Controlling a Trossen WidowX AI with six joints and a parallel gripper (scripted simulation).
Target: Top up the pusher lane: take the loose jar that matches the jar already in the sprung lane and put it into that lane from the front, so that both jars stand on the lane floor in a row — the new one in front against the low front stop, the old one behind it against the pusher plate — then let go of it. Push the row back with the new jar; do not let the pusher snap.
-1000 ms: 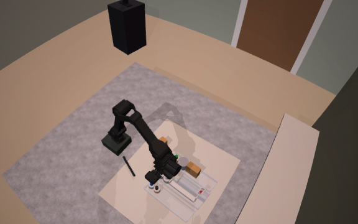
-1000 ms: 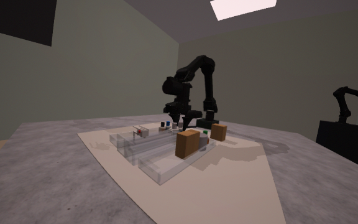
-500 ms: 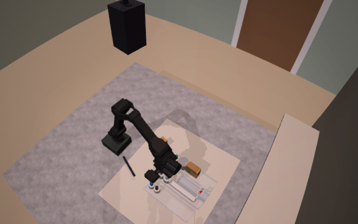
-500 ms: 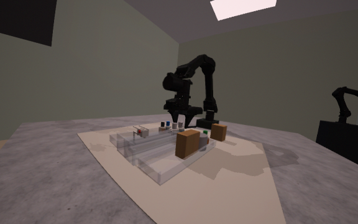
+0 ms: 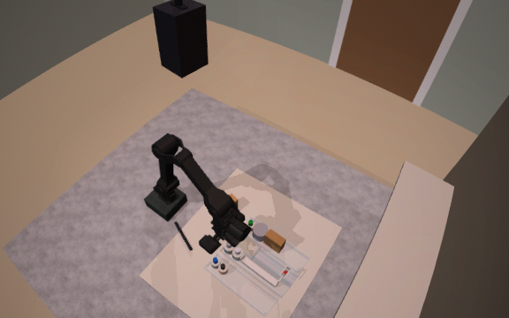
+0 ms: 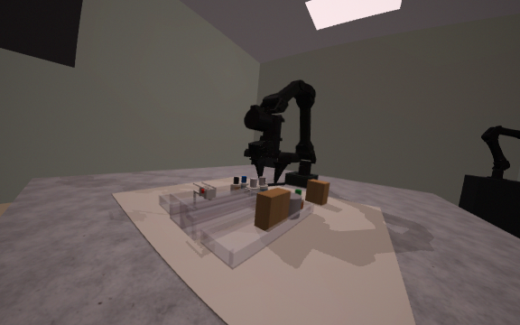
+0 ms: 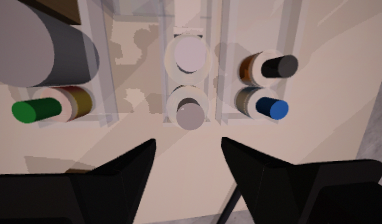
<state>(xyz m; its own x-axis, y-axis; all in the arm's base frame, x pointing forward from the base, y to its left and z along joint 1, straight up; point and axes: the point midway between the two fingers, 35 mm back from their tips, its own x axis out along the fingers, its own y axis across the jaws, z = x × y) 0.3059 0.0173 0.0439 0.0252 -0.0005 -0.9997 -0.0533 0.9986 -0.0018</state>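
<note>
wrist view, front jar (image 5: 228,248) (image 6: 262,181) (image 7: 190,114) stood in the middle lane (image 5: 261,280) (image 6: 188,214) (image 7: 165,20), rear jar (image 5: 238,253) (image 6: 254,183) (image 7: 190,55) at its twelve o'clock, canister (image 5: 260,231) (image 6: 295,206) (image 7: 74,60) at ten

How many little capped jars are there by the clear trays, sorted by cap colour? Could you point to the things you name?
White or pale grey caps: 2 (image 7: 190,54) (image 7: 190,116)
Black cap: 1 (image 5: 223,267) (image 6: 236,181) (image 7: 280,66)
Blue cap: 1 (image 5: 215,261) (image 6: 244,180) (image 7: 273,108)
Green cap: 1 (image 5: 250,222) (image 6: 298,192) (image 7: 36,110)
Total: 5 jars
</note>
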